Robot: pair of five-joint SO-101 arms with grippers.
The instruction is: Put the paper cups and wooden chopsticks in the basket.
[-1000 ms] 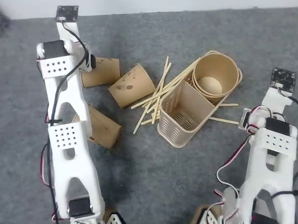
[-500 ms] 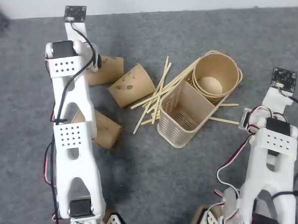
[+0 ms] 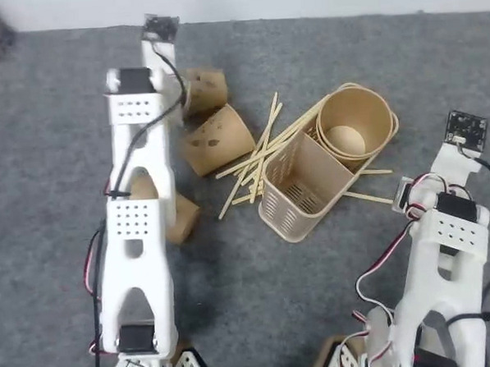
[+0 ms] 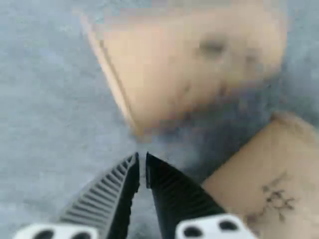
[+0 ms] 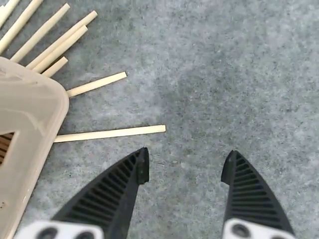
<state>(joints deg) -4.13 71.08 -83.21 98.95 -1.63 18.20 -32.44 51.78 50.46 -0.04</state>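
Note:
In the high view the pale basket [image 3: 288,199] is near the table's middle, with wooden chopsticks [image 3: 256,154] fanned against its left side. Nested paper cups [image 3: 355,124] rest inside its far right part. Three more cups lie on their sides at the left: the far cup [image 3: 205,88], the middle cup [image 3: 218,140] and a near cup [image 3: 179,220] half under the left arm [image 3: 134,107]. My left gripper [image 4: 142,163] is shut and holds nothing, its tips just short of the far cup [image 4: 194,64]. My right gripper [image 5: 187,164] hangs open over bare carpet beside loose chopsticks [image 5: 109,133] and the basket's corner [image 5: 25,129].
Grey carpet covers the table, with a white wall edge along the far side. The right arm [image 3: 446,247] stands at the near right. Open carpet lies in front of the basket and between the two arms.
The left arm has swung to the right. The far cup has shifted right and away, now lying behind the middle cup. The right arm has kept still.

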